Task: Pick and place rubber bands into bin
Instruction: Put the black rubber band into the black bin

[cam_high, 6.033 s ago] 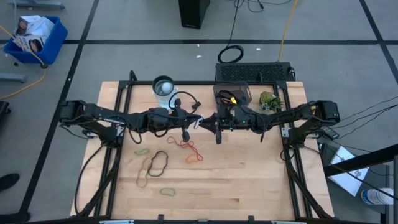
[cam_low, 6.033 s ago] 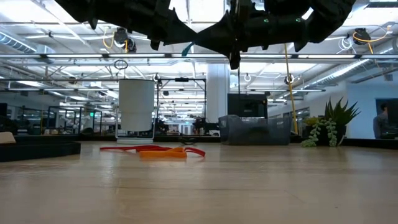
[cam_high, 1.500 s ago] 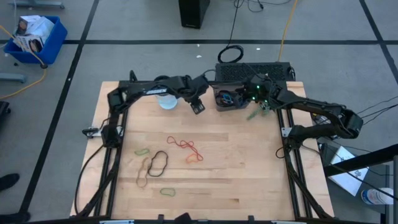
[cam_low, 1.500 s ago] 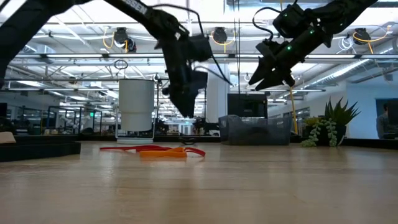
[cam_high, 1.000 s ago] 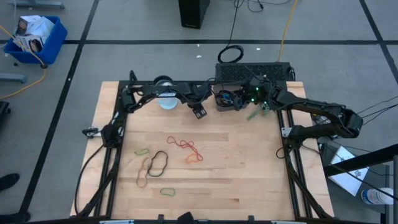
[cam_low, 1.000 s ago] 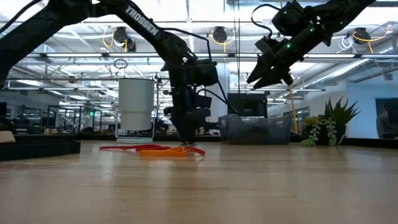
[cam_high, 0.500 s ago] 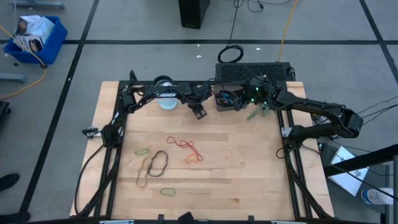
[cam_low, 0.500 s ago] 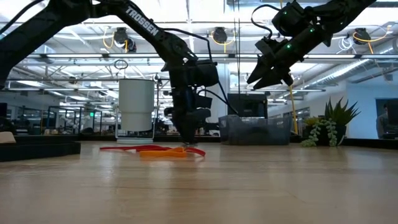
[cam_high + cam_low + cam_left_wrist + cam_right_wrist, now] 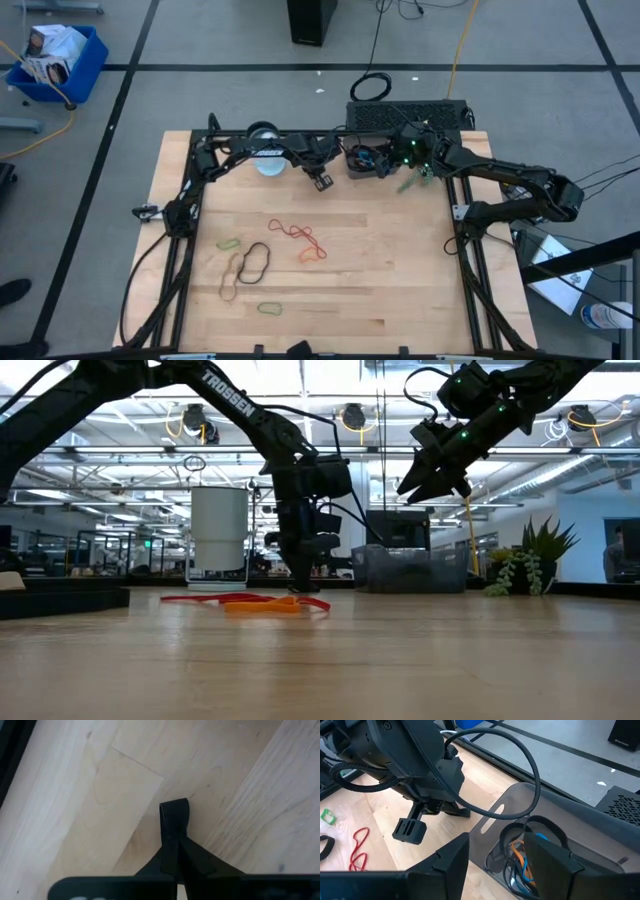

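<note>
Several rubber bands [image 9: 297, 237] lie loose mid-table, and more sit in the bin [image 9: 530, 845]. My right gripper [image 9: 492, 862] hangs partly open over the bin, holding nothing. My left gripper [image 9: 174, 822] is pinched closed on a black rubber band, near bare wood. It might bump the table or miss the bands.

The bin [image 9: 367, 160] sits at the bench's [image 9: 400, 280] far edge, about one o'clock from centre, with some rubber bands [image 9: 520, 860] inside it. The left tool [image 9: 321, 182] hangs low just at its nine o'clock — the right tool [image 9: 400, 160] above its three o'clock side. More loose bands [image 9: 265, 255] lie toward seven o'clock.
</note>
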You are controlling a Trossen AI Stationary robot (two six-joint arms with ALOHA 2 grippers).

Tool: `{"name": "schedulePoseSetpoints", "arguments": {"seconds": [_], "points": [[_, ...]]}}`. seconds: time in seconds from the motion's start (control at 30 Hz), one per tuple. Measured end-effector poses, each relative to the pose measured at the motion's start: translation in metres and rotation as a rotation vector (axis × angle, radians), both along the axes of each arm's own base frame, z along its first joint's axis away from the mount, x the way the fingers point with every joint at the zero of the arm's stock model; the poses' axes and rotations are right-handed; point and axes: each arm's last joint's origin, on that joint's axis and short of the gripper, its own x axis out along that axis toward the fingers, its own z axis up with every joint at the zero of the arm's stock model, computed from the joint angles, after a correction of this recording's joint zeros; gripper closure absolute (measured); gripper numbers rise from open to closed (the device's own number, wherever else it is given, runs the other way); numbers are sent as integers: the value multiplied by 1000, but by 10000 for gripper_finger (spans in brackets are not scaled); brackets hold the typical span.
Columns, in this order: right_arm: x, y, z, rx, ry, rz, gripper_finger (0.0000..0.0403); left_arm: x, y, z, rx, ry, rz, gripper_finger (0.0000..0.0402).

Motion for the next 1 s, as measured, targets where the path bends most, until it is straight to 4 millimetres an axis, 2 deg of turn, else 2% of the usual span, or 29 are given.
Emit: {"name": "schedulePoseSetpoints", "arguments": {"seconds": [0.13, 0.5, 1.0], "points": [[0, 0, 0, 0, 0, 0, 219, 0, 0, 0, 0, 0, 0, 397], [0, 0, 0, 0, 0, 0, 216, 0, 0, 0, -1, 1, -1, 338], [0, 0, 0, 5, -3, -4, 216, 0, 0, 0, -7, -6, 24, 334]]}}
